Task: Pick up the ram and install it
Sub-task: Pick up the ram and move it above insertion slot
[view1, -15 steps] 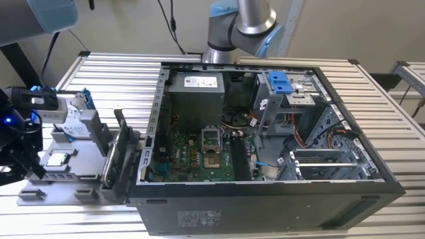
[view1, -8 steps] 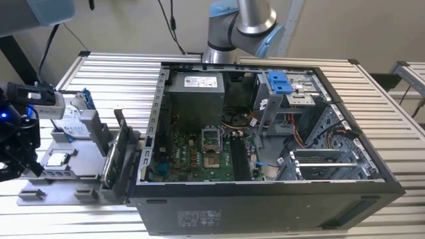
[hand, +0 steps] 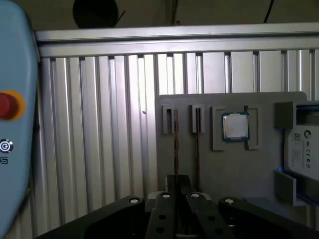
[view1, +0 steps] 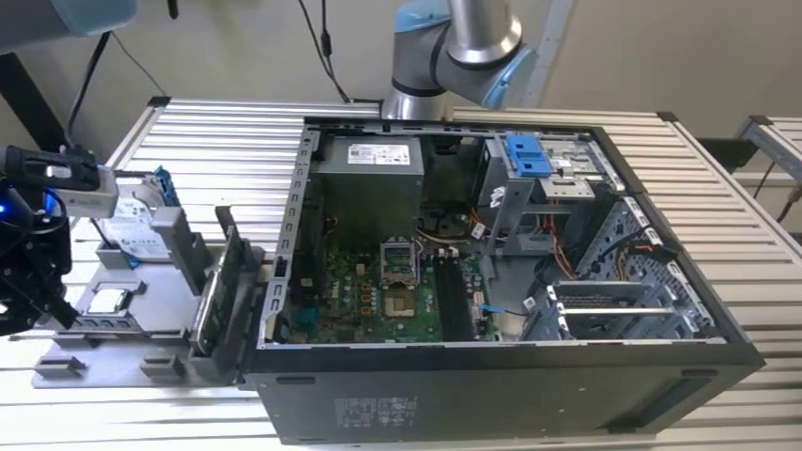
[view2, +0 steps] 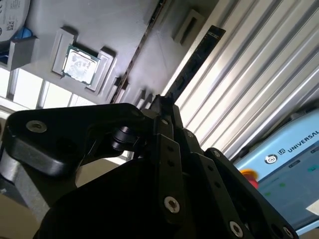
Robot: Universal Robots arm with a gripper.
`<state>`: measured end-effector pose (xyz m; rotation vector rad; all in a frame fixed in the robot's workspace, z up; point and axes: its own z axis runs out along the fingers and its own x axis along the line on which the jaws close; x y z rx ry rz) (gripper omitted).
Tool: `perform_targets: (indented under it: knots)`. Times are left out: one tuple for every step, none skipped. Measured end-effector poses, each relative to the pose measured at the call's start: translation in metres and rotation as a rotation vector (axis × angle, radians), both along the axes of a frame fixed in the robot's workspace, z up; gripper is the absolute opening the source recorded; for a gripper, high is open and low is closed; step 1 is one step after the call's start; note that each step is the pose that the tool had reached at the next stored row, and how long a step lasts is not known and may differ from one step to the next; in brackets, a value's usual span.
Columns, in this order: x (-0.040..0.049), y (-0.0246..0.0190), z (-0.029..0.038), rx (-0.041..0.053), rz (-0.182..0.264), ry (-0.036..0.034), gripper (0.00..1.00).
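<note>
The ram (view2: pixel 197 59) is a slim dark stick reaching away from my fingertips over the ribbed table. In the first wrist view the ram (hand: pixel 175 144) shows edge-on, running from a slot block on the grey tray (hand: pixel 239 169) down into my gripper (hand: pixel 180 181). My gripper (view2: pixel 162 102) is shut on the stick's near end. Whether the far end is free of its block I cannot tell. A second stick (hand: pixel 198 149) lies parallel beside it. In the exterior view my gripper (view1: pixel 48 305) hangs at the left edge of the tray (view1: pixel 150 301).
On the tray sit a square silver CPU (hand: pixel 234 126) and a hard drive (hand: pixel 304 149). The open computer case (view1: pixel 501 282) stands at the exterior view's right of the tray, with dark upright panels (view1: pixel 232 282) between them. A blue pendant with a red button (hand: pixel 10 104) lies close by.
</note>
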<state>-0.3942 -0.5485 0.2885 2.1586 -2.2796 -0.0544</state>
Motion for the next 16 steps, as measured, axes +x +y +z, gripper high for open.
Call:
perform_targets:
  knots:
    - [0.0, 0.0, 0.0008, 0.0, 0.0, -0.0001, 0.14]
    - [0.0, 0.0, 0.0017, 0.0, 0.0, -0.0001, 0.14]
    - [0.0, 0.0, 0.0026, 0.0001, 0.0, -0.0002, 0.14]
    - [0.0, 0.0, 0.0037, 0.0, 0.0, -0.0001, 0.14]
    - [0.0, 0.0, 0.0046, 0.0001, 0.0, -0.0001, 0.14]
    - [0.0, 0.0, 0.0054, 0.0001, 0.0, -0.0002, 0.14]
    - [0.0, 0.0, 0.0064, 0.0, 0.0, -0.0001, 0.14]
    - [0.0, 0.0, 0.0072, 0.0, 0.0, 0.0, 0.14]
    - [0.0, 0.0, 0.008, 0.0, 0.0, -0.0001, 0.14]
    - [0.0, 0.0, 0.0089, 0.0, 0.0, 0.0, 0.14]
    - [0.0, 0.0, 0.0097, 0.0001, 0.0, -0.0001, 0.14]
    - [0.0, 0.0, 0.0106, 0.0, 0.0, 0.0, 0.14]
    - [0.0, 0.0, 0.0115, -0.0001, 0.0, 0.0, 0.14]
    - [0.0, 0.0, 0.0122, 0.0, 0.0, -0.0001, 0.14]
    - [0.0, 0.0, 0.013, 0.0001, 0.0, -0.0001, 0.14]
    - [0.0, 0.0, 0.0139, 0.0, 0.0, 0.0, 0.14]
